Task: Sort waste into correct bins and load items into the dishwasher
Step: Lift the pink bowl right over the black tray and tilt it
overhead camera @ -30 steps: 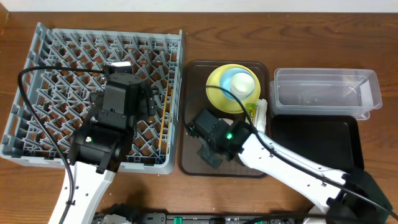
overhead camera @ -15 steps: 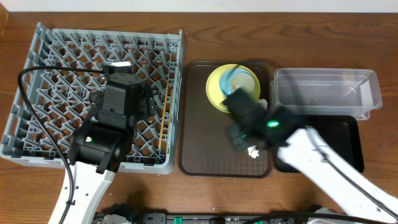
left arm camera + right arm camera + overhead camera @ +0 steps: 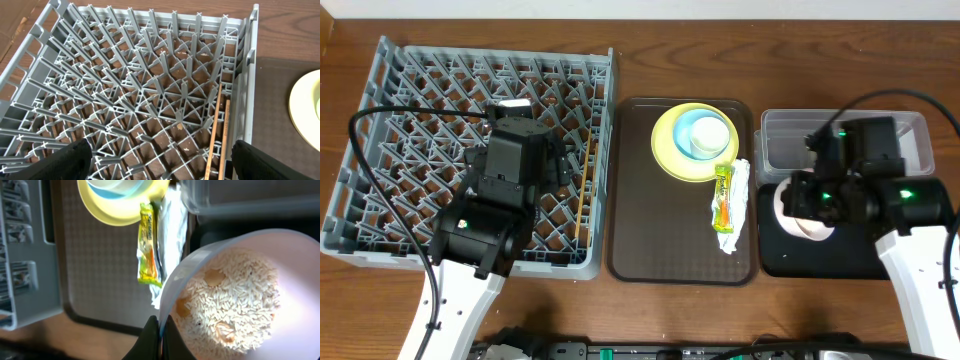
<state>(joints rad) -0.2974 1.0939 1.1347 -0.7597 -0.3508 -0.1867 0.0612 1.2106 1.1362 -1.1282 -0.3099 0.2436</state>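
My right gripper (image 3: pixel 161 330) is shut on the rim of the white bowl (image 3: pixel 235 295), which holds rice-like food scraps (image 3: pixel 230 300). In the overhead view the white bowl (image 3: pixel 798 212) hangs over the left end of the black tray (image 3: pixel 840 245), in front of the clear tub (image 3: pixel 845 145). The yellow-green sachet (image 3: pixel 723 195) lies on the white napkin (image 3: pixel 736 205) on the brown serving tray. The yellow plate (image 3: pixel 670 150) carries the light blue bowl (image 3: pixel 705 132) with a white cup inside. My left gripper (image 3: pixel 165 165) is open and empty over the grey dish rack (image 3: pixel 410 110). Two chopsticks (image 3: pixel 585 190) lie in the rack's right side.
The dark brown serving tray (image 3: pixel 650 230) sits between the rack and the bins. The rack's upright pegs (image 3: pixel 150 85) stand below my left gripper. The table's front edge runs close to the rack and the trays.
My right arm has swung right from the brown tray to over the black tray, carrying the white bowl. The sachet and napkin are now uncovered. The left arm has not moved.
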